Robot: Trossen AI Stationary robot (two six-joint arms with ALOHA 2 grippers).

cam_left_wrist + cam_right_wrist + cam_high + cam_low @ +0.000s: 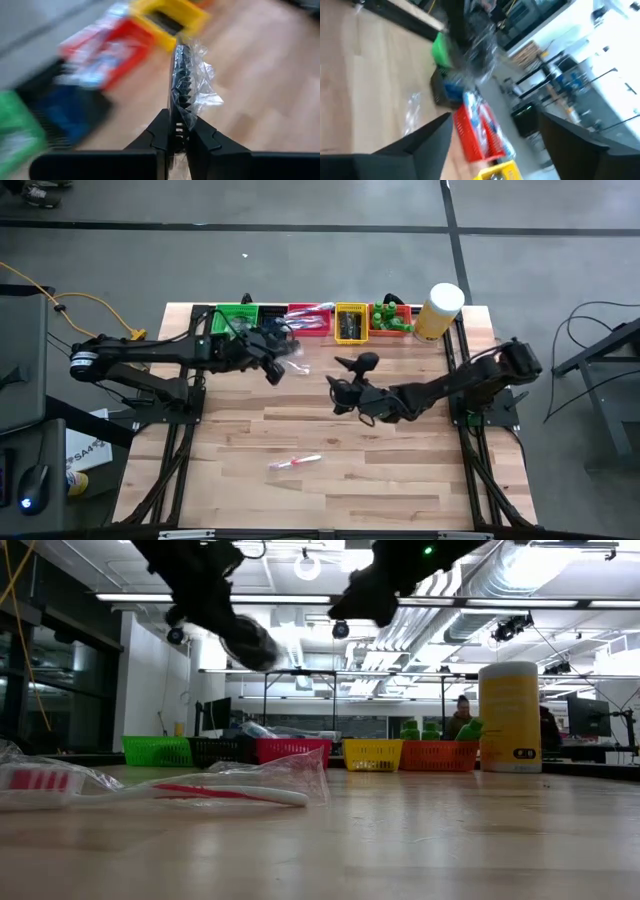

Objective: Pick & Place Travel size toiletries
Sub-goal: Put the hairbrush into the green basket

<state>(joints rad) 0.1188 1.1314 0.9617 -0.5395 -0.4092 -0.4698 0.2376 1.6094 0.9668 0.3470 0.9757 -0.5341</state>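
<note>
A black comb in a clear wrapper (pixel 182 80) sticks out past my left gripper (pixel 180 137), which is shut on it above the table's far middle (pixel 277 368), just in front of the bins. My right gripper (pixel 342 385) hangs open to its right over mid-table; its fingers (pixel 427 140) have nothing between them. In the right wrist view the wrapped comb (pixel 477 47) shows blurred ahead. A pink-and-white toothbrush in a clear wrapper (pixel 295 463) lies flat on the table near the front, also seen close up in the low view (pixel 170 790). My left gripper pinches one end of the wrapped comb (pixel 179 117) between its two fingers (pixel 160 135). The comb runs on forward in line with the fingers, teeth edge-on, wrapper crumpled loosely around it. The fingers come from the table's left, slanting down. The comb is clear of the table.
Along the far edge stand bins: green (pixel 235 318), dark (pixel 268 317), red (pixel 310 320), yellow (pixel 350 323) and orange with green bottles (pixel 392 320). A pale-yellow cylinder with a white lid (pixel 440 310) stands at the far right. Apart from the toothbrush, bare wood lies between the arms and the front edge.
</note>
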